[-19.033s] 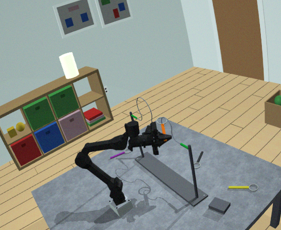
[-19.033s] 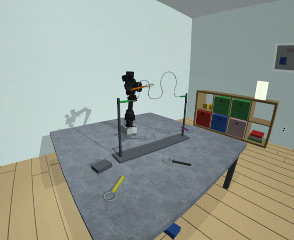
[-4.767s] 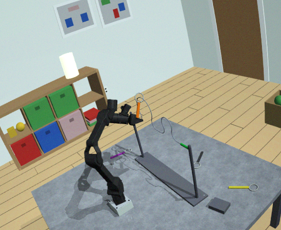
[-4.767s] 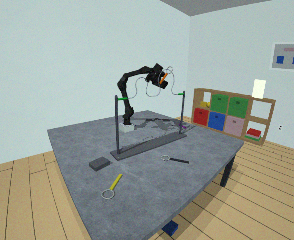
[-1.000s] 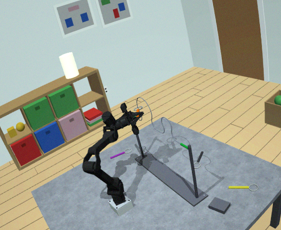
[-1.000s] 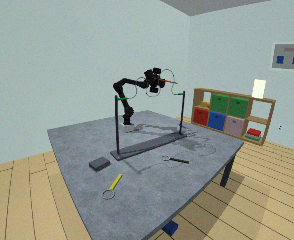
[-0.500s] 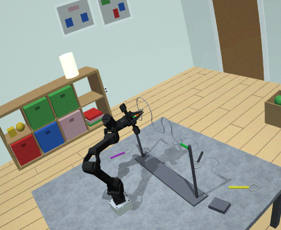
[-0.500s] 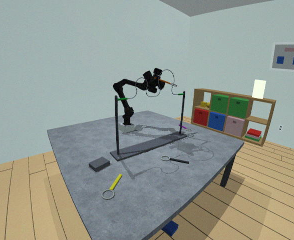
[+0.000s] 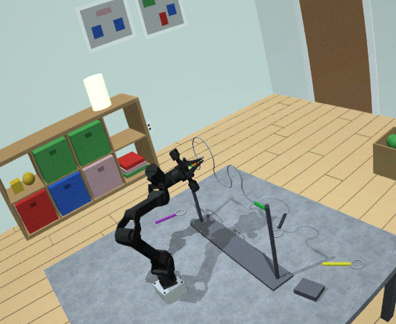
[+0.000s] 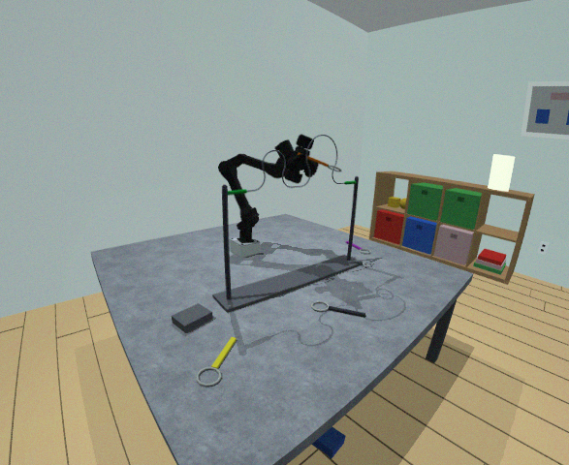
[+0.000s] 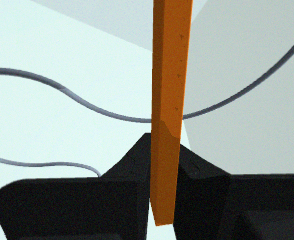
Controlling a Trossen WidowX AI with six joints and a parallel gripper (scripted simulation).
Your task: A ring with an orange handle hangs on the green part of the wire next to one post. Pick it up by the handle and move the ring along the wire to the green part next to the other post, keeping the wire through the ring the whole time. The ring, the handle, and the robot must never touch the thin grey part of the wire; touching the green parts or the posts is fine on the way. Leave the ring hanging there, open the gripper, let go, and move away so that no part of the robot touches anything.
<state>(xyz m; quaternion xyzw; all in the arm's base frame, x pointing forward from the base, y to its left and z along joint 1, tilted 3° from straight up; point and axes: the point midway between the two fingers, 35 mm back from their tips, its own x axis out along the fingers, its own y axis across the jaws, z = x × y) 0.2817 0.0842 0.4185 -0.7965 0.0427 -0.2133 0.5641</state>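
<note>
Wrist view: our gripper (image 11: pixel 163 200) clamps the orange handle (image 11: pixel 170 100); we should keep the ring centred around the grey wire (image 11: pixel 77 100).

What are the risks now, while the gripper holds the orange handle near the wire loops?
1. The grey wire curves close behind the orange handle; a small drift might bring them into contact.
2. The ring sits near the post, with loops behind; the arm may brush them.
3. The gripper grips only the handle's end, so it may tilt.
</note>
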